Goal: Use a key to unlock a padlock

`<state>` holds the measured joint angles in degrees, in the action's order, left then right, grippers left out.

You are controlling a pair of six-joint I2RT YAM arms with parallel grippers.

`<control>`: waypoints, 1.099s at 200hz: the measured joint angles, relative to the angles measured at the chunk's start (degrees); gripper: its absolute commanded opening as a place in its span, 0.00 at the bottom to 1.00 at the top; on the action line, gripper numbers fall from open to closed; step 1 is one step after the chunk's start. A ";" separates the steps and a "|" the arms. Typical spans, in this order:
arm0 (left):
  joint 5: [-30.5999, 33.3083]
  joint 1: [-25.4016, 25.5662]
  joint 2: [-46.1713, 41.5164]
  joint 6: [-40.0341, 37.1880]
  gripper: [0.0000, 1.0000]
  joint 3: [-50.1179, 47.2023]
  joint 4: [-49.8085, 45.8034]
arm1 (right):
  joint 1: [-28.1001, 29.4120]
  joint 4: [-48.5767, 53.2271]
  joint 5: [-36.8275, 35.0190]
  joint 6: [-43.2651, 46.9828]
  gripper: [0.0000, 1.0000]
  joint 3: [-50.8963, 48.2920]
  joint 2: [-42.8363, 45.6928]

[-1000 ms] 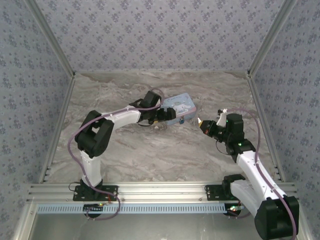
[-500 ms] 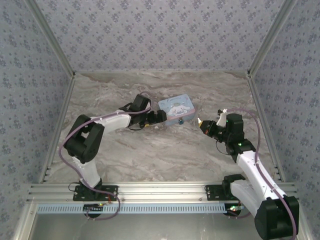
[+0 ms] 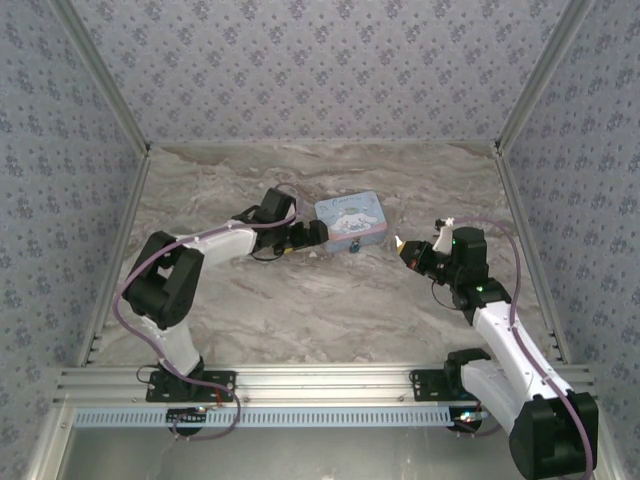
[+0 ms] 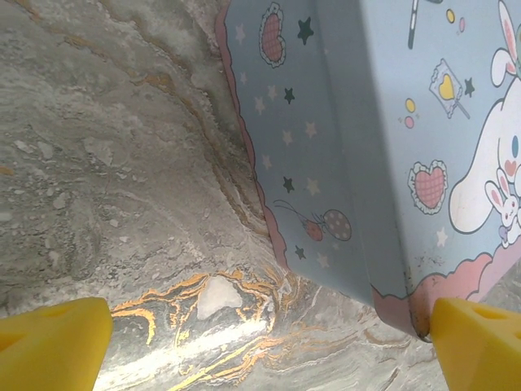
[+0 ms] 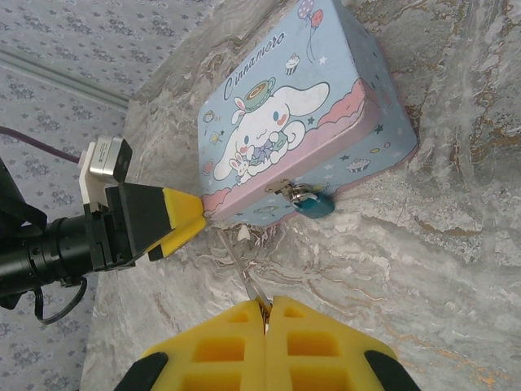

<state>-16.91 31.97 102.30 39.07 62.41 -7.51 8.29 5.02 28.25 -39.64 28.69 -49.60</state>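
Observation:
The padlock [image 5: 313,202], teal with a silvery loop, hangs from the hasp on the front of the pale blue cartoon tin box [image 5: 285,122] and rests on the marble. My right gripper [image 5: 266,305] is shut on the key [image 5: 247,277], whose thin blade points toward the box's lower left corner, short of the padlock. From above, the right gripper [image 3: 405,248] is right of the padlock [image 3: 357,243]. My left gripper [image 3: 316,235] is open at the tin box's [image 3: 352,215] left end; its yellow fingers [image 4: 53,342] straddle bare marble, one by the box corner.
The marble tabletop [image 3: 300,300] is bare in front of the box. Patterned walls [image 3: 320,70] close in the back and both sides. An aluminium rail [image 3: 320,385] carries both arm bases at the near edge.
My left gripper has drawn back leftward off the tin box to its left end, and the box has turned and shifted slightly. The right arm with the key has stayed put.

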 measured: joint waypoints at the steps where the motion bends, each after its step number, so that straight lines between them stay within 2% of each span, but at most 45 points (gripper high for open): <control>1: -0.02 0.02 -0.02 0.00 0.99 0.00 -0.02 | 0.00 0.02 0.00 0.00 0.00 0.00 0.00; 60: -1.46 1.64 -0.15 0.02 0.99 1.46 0.02 | 0.94 -0.04 0.00 -0.39 0.00 0.00 -1.09; 110: -1.66 2.56 3.02 0.02 0.97 5.70 0.22 | 1.51 -0.07 0.00 -0.44 0.00 0.00 -1.20; 182: 0.09 2.54 4.46 -0.37 0.94 5.31 -0.24 | 1.62 -0.04 0.00 -0.59 0.00 0.00 -1.66; 220: -0.20 1.44 1.09 -0.46 0.94 0.02 1.92 | 1.90 -0.02 0.00 -0.59 0.00 0.00 -2.69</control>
<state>-17.10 33.41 103.39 38.61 62.43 -5.58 10.20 4.99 28.25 -40.23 28.69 -52.29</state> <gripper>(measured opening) 0.939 0.061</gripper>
